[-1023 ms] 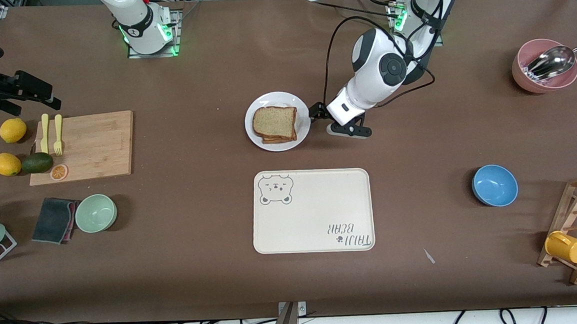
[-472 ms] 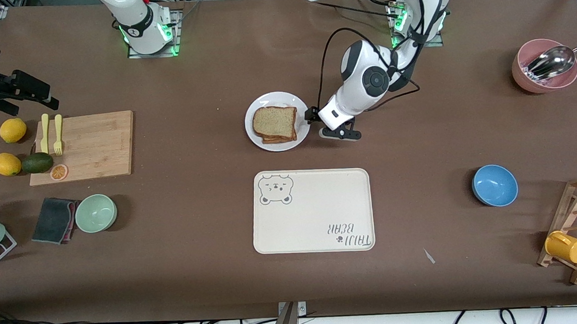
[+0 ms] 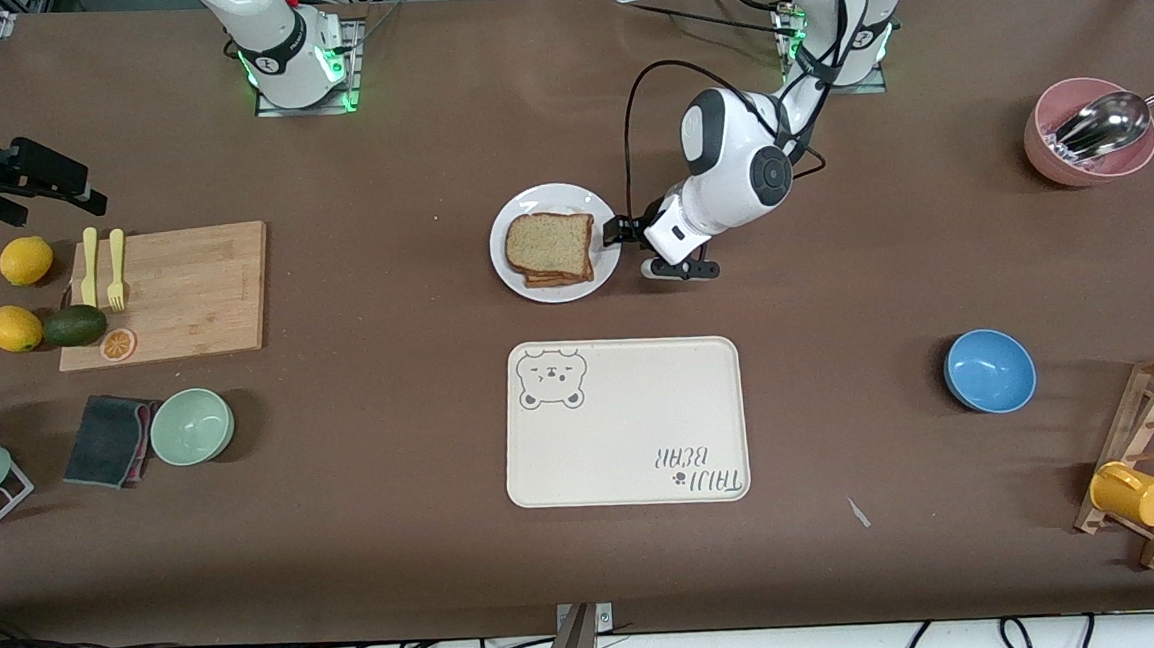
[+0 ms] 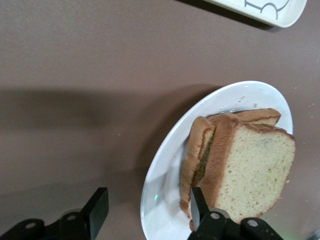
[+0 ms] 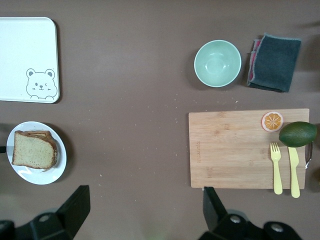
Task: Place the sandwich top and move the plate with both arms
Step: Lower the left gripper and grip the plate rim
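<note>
The sandwich top lies on the stacked sandwich on the plate, in the upper middle of the front frame, above the bear-print tray. The left hand sits low at the plate's rim on the left arm's side, fingers spread (one over the plate beside the bread, one outside the rim), gripping nothing. The right hand waits spread at the frame's upper left, above the cutting board.

A small round white plate carrying a stacked sandwich topped by a squarish brown bread slice sits mid-table, the left arm's black gripper at its rim, a cream rectangular bear-print tray nearer the camera.
</note>
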Controlling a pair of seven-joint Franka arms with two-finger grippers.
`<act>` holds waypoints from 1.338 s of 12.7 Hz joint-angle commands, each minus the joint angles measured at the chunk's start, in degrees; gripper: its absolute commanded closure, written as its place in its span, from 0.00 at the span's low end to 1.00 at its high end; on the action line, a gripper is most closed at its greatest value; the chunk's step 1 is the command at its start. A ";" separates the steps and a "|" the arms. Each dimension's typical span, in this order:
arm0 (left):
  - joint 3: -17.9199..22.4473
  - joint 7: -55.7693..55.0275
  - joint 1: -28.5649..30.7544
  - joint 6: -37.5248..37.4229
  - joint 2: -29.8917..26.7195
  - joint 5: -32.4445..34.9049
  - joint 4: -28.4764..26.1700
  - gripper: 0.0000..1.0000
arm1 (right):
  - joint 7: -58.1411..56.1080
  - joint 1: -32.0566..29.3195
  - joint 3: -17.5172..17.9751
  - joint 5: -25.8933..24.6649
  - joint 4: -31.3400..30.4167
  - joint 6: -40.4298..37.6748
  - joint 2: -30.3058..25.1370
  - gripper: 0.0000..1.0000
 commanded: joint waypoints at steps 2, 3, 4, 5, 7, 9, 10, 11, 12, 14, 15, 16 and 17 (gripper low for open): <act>0.16 12.76 -0.24 -0.93 2.28 -10.77 0.56 0.28 | -1.31 -0.45 0.01 1.09 0.71 -0.84 -0.24 0.00; 0.16 14.44 -0.33 -0.93 2.90 -12.10 0.47 0.29 | -1.22 -0.45 0.01 1.09 0.71 -0.76 -0.16 0.00; 0.16 15.50 -0.42 -0.93 3.16 -13.24 0.38 0.31 | -1.22 -0.45 0.01 1.18 0.71 -0.58 -0.07 0.00; 0.16 15.95 -0.51 -0.93 3.43 -13.69 0.38 0.37 | -1.22 -0.45 0.01 1.18 0.71 -0.58 0.02 0.00; 0.07 15.95 -1.03 -0.93 4.30 -14.91 0.47 0.47 | -1.22 -0.45 0.10 1.18 0.71 -0.58 0.02 0.00; -1.41 16.30 -1.30 -1.02 5.18 -18.51 0.47 0.53 | -1.22 -0.45 0.10 1.18 0.71 -0.58 0.02 0.00; -1.59 16.30 -1.39 -1.02 5.54 -19.40 0.47 0.54 | -1.13 -0.36 0.18 1.18 0.71 -0.58 0.11 0.00; -1.68 16.30 -1.82 -1.02 5.97 -19.49 0.47 0.54 | -1.05 -0.36 0.36 1.18 0.71 -0.58 0.11 0.00; -1.86 16.30 -2.00 -1.02 6.15 -19.67 0.47 0.55 | -1.04 -0.27 0.45 1.09 0.71 -0.58 0.11 0.00; -1.86 16.30 -2.09 -1.02 6.24 -20.02 0.47 0.72 | -1.13 -0.27 0.54 1.18 1.84 -0.67 0.19 0.00; -1.86 16.30 -2.00 -1.63 6.33 -20.02 0.55 0.80 | -1.31 -0.27 0.54 1.18 1.85 -0.67 0.20 0.00; -1.86 16.30 -2.00 -2.24 6.42 -20.02 0.55 0.87 | -1.31 -0.27 0.54 1.18 1.76 -0.67 0.28 0.00; -1.86 16.30 -1.91 -2.25 6.68 -20.02 0.55 0.88 | -1.31 -0.27 0.54 1.09 1.76 -0.58 0.46 0.00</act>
